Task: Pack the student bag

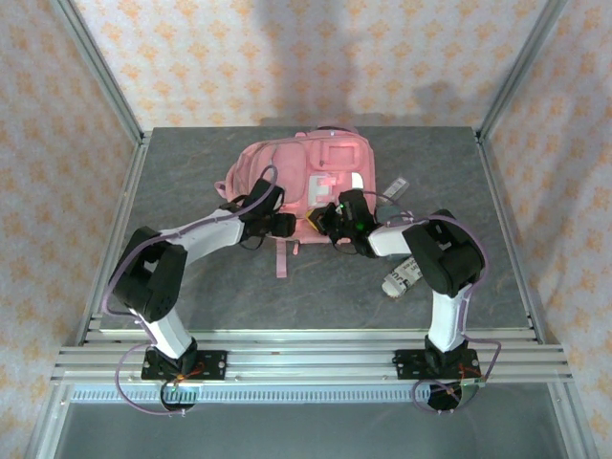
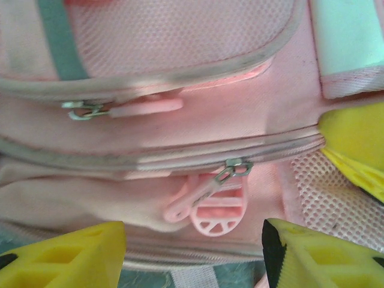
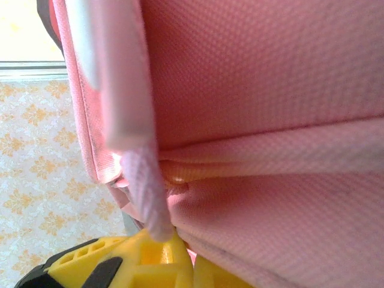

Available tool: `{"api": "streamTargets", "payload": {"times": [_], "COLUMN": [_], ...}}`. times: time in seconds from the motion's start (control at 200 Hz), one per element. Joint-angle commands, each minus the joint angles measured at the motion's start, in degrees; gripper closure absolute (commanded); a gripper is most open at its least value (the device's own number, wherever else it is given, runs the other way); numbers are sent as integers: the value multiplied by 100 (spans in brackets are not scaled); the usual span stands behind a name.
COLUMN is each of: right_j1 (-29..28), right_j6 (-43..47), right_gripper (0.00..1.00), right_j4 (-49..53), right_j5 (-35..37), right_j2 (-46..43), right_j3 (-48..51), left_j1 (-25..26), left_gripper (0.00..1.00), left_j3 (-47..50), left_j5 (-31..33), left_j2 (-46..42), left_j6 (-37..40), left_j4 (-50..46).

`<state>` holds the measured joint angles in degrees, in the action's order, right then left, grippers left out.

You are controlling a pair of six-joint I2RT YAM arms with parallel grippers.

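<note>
The student bag (image 1: 301, 172), a big pink backpack, lies flat at the back middle of the table. My left gripper (image 1: 284, 226) sits at its near edge, open, and its yellow fingers (image 2: 66, 255) stand apart with nothing between them. Just ahead of them hangs a pink zip pull (image 2: 207, 192) on a closed zip. A second zip pull (image 2: 144, 108) lies higher up. My right gripper (image 1: 332, 218) is at the bag's near right edge. In the right wrist view it (image 3: 192, 264) is shut on a fold of the bag's pink fabric (image 3: 270, 210), beside a pale strap (image 3: 144, 192).
A white printed packet (image 1: 402, 277) lies on the grey table (image 1: 191, 287) by the right arm's elbow. A small flat item (image 1: 397, 185) rests just right of the bag. Metal frame posts stand at the table's back corners.
</note>
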<state>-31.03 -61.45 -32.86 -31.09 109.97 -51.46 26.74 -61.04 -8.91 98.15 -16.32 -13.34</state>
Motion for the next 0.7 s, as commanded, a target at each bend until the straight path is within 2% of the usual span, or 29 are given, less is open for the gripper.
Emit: {"api": "streamTargets", "payload": {"times": [0.0,0.27,0.41,0.45,0.571,0.696], "right_j1": [158,153,141,141,141,141], "right_j6": [19,72,59,55,59,56], "right_gripper": [100,100,100,100,100,100], "right_j4": [860,834,808,794,790,790], "right_j5": [176,93,69,59,42,41], "right_j2": [37,70,102,116,110,121], "right_j3": [153,119,128,128,128,120], "left_j1": [-47,-62,-61,-61,-62,-56], "left_gripper": [37,38,60,70,80,81], "left_j3": [-196,-577,-783,-817,-844,-955], "left_j5": [-209,-354,-510,-471,-343,-253], "left_j2": [230,724,928,959,1037,1243], "left_j6": [265,676,691,691,700,726], "left_j4": [225,179,100,70,29,-87]}}
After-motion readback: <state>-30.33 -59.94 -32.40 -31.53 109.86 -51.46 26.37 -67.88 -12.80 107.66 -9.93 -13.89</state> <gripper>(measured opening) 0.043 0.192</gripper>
